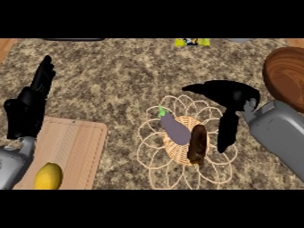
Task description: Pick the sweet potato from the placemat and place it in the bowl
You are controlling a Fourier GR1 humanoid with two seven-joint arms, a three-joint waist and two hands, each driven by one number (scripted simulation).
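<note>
A dark brown sweet potato (197,144) lies on a woven, flower-shaped placemat (155,156), next to a purple eggplant (174,127) with a green stem. My right hand (228,95) hovers over the placemat's right side, fingers relaxed and hanging down just right of the sweet potato, holding nothing. The brown wooden bowl (296,80) sits at the right edge, behind that hand. My left hand (29,104) rests open at the left, fingers pointing up.
A wooden cutting board (75,151) lies at the lower left with a yellow lemon (48,176) on it. A yellow packet (192,42) and a dark object (74,39) sit along the counter's far edge.
</note>
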